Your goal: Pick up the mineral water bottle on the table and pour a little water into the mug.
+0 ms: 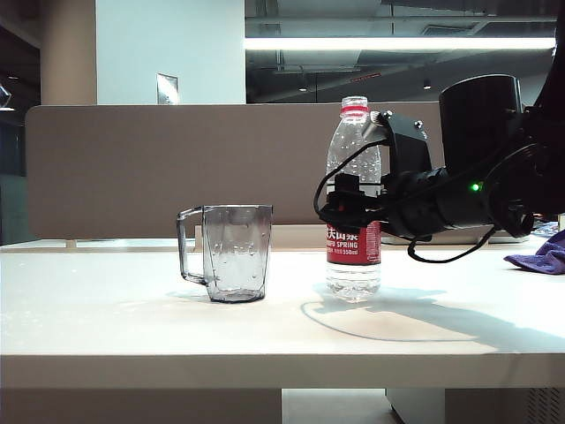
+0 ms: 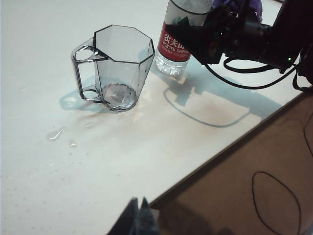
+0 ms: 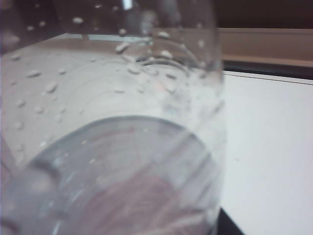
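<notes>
The mineral water bottle (image 1: 351, 146) stands upright on the table (image 1: 132, 327), its red-and-white label partly behind my right gripper (image 1: 346, 208). That gripper reaches in level from the right, with one jaw on each side of the bottle at label height. In the right wrist view the clear bottle (image 3: 122, 122) fills the picture, so whether the jaws press on it is hidden. The mug (image 1: 234, 252) stands a little to the bottle's left, handle turned away from it. My left gripper (image 2: 139, 201) hangs shut over the table's front edge, well short of the mug (image 2: 120, 63).
A purple cloth (image 1: 540, 254) lies at the table's far right. A few water drops (image 2: 56, 133) sit on the tabletop near the mug. A brown partition (image 1: 132, 168) runs along the back edge. The right arm's black cable (image 2: 244, 83) loops above the table.
</notes>
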You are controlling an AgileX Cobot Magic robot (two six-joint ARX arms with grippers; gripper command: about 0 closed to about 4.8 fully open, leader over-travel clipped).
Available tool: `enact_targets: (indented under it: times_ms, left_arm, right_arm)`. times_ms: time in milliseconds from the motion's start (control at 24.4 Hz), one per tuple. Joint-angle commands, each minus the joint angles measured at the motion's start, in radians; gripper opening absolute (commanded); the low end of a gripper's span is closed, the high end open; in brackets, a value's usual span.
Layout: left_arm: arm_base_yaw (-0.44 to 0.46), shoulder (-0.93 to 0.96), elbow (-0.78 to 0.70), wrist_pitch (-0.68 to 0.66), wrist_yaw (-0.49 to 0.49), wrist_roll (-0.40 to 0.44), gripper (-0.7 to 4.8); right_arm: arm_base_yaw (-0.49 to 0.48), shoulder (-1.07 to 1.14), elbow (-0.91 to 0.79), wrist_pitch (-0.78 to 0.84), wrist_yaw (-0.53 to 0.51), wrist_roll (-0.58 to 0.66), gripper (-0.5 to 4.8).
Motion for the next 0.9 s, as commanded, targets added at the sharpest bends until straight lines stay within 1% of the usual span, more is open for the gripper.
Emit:
enact_targets:
  times_ms: [41,123,164,205,409,532,573,614,696,819,900]
  left_arm:
    - [0.000,-0.001,0.003,0.012,0.002,0.003,-0.05]
    - [0.000,-0.001,0.003,0.012,0.002,0.003,-0.05]
    - [0.000,-0.001,0.003,0.012,0.002,0.003,-0.05]
    - [0.000,-0.001,0.003,0.012,0.002,0.003,-0.05]
    - [0.000,-0.001,0.003,0.012,0.002,0.003,-0.05]
    - [0.000,-0.001,0.003,0.012,0.002,0.003,-0.05]
    - [0.000,-0.001,0.003,0.012,0.002,0.003,-0.05]
    - [0.000,-0.001,0.003,0.012,0.002,0.003,-0.05]
    - [0.000,-0.001,0.003,0.012,0.002,0.003,-0.05]
    - [0.000,-0.001,0.003,0.012,0.001,0.003,-0.05]
    - [0.000,-0.001,0.003,0.012,0.002,0.003,-0.05]
  right_arm:
    - [0.002,0.000,0.002,-0.008,-0.001,0.000,3.57]
    - [0.002,0.005,0.002,-0.012,0.000,0.000,3.53]
    - [0.002,0.008,0.002,-0.010,-0.001,0.000,3.40]
    - [0.002,0.012,0.002,-0.012,-0.001,0.000,3.07]
    - [0.002,0.021,0.002,-0.012,-0.001,-0.002,3.04]
    - [0.002,0.021,0.002,-0.018,-0.001,-0.047,3.04]
    - [0.002,0.020,0.002,-0.018,-0.001,-0.080,2.88]
    - [0.002,0.020,0.002,-0.019,-0.001,-0.083,2.48]
    - [0.002,0.020,0.002,-0.019,-0.001,-0.083,2.29]
    - [0.002,0.020,0.002,-0.019,-0.001,-0.087,2.29]
    - [0.002,0.018,0.002,-0.020,0.000,-0.134,2.29]
